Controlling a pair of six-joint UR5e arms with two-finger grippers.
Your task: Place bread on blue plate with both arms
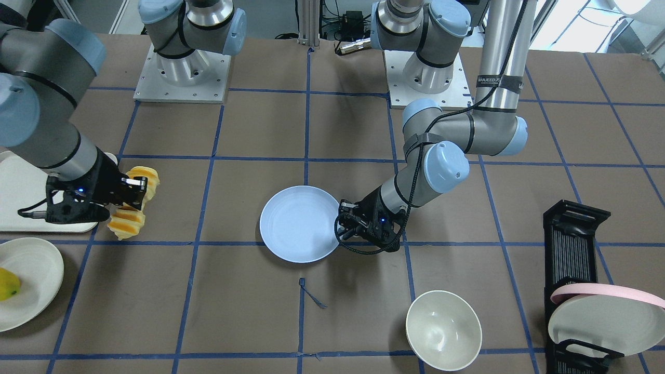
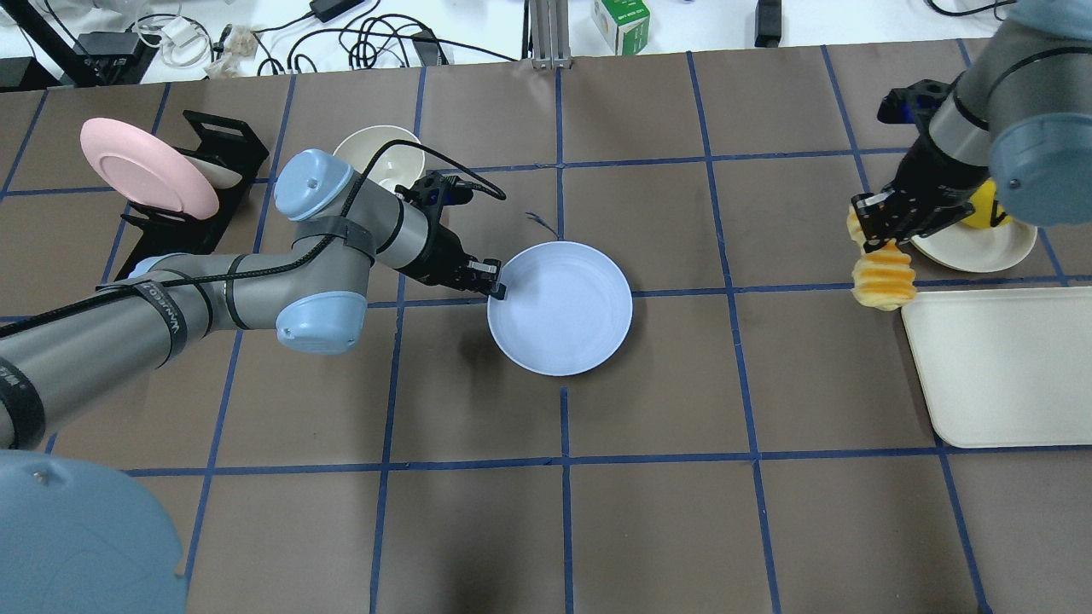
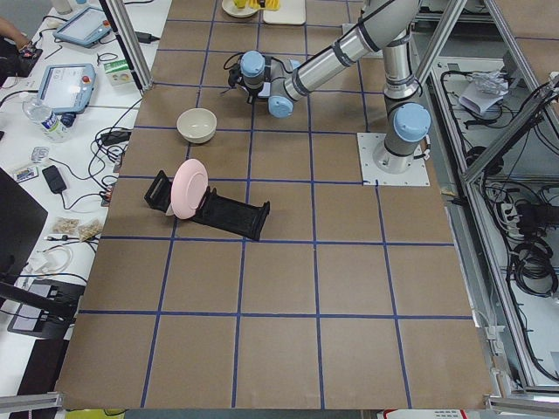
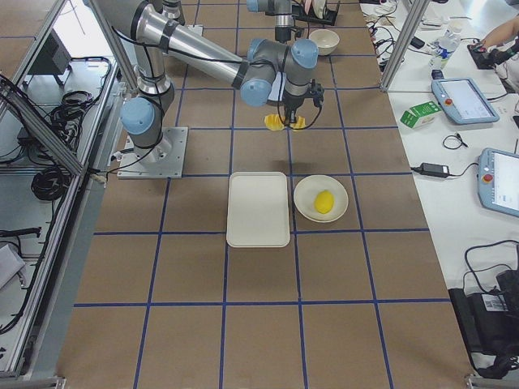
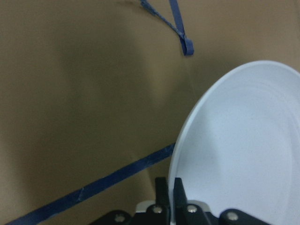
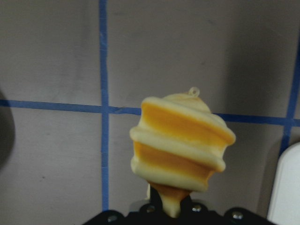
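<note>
The blue plate [image 2: 563, 307] lies flat mid-table; it also shows in the front view [image 1: 298, 224] and the left wrist view [image 5: 243, 150]. My left gripper [image 2: 493, 285] is shut on the plate's rim, fingers [image 5: 161, 194] pinching its edge at the plate's left side in the overhead view. The bread [image 2: 883, 277], orange-yellow slices with cream faces, hangs in my right gripper [image 2: 879, 228], which is shut on its middle and holds it above the table, well to the right of the plate. The bread also shows in the front view [image 1: 127, 221] and the right wrist view [image 6: 180, 143].
A white tray [image 2: 998, 367] lies at the right. A white plate [image 2: 981, 247] with a yellow fruit [image 4: 323, 202] sits behind it. A white bowl [image 2: 380, 153] and a black rack [image 2: 213, 162] holding a pink plate [image 2: 145, 166] stand at the left.
</note>
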